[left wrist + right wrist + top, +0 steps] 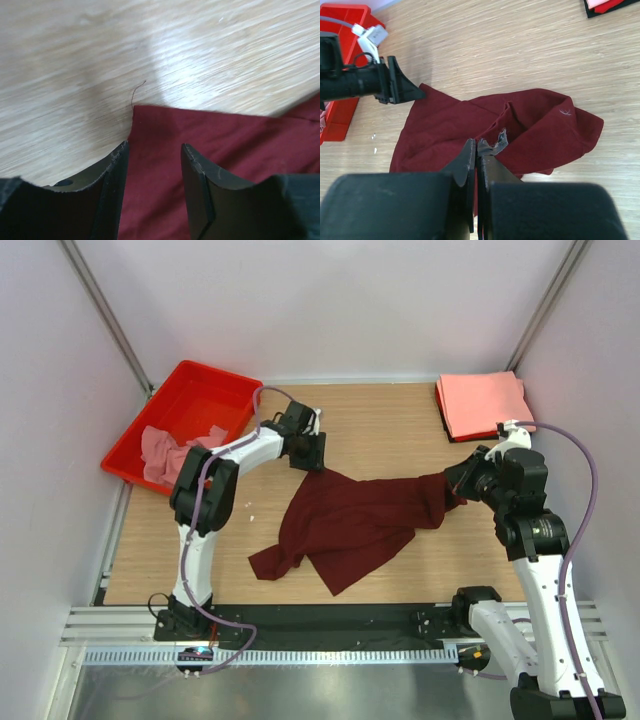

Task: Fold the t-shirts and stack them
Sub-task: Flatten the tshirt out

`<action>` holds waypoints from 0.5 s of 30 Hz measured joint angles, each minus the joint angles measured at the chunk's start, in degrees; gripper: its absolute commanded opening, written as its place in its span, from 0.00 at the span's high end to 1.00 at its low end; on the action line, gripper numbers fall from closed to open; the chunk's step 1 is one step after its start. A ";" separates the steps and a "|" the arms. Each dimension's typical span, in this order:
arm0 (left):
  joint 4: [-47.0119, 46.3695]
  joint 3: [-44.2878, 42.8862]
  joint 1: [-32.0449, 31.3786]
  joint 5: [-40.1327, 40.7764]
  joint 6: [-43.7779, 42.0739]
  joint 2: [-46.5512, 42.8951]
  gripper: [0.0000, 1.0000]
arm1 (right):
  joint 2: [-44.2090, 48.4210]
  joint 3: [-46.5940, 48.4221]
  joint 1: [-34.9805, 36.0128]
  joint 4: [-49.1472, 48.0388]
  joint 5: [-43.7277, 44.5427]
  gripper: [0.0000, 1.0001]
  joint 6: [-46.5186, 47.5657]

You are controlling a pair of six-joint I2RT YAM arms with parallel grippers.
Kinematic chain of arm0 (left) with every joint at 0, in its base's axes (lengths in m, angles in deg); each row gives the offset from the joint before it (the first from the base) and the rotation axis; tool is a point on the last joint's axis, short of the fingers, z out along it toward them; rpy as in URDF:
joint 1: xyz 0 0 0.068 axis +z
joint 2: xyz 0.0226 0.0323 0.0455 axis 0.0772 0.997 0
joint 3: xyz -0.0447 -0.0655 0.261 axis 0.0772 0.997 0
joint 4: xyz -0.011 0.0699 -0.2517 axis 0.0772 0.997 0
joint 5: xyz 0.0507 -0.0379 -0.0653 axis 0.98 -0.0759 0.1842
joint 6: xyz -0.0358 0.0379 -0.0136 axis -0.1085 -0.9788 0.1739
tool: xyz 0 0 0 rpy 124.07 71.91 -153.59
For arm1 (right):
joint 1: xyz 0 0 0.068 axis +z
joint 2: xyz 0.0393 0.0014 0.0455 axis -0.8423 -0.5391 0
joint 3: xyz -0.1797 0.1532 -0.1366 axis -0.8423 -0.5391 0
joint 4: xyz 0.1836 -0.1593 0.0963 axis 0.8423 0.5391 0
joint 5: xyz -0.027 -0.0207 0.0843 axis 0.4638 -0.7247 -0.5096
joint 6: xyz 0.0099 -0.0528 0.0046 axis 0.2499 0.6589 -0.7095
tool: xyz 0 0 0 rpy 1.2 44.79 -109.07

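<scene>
Spreading step: my right tool (476,145) clamps dark maroon cloth t-shirt (350,520); left tool (153,146), jaws apart over its corner, should close next.

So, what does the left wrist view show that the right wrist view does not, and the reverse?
Only the left wrist view: a loose thread at the corner of the maroon t-shirt, with the left gripper open over it. Only the right wrist view: the right gripper shut on a fold of that shirt, and the red tray. Both: the shirt, the wooden table and the left gripper.
</scene>
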 measured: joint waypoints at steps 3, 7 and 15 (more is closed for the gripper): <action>-0.26 -0.33 -0.04 -1.31 0.15 1.66 0.55 | -0.11 0.00 0.00 -0.02 -0.07 0.99 0.04; -0.44 -0.24 -0.09 -1.22 0.22 1.70 0.55 | -0.11 0.00 0.00 -0.07 -0.33 0.99 0.04; -0.61 -0.37 -0.50 2.27 0.11 1.70 0.49 | -0.11 0.00 0.00 -0.22 -0.94 0.99 0.04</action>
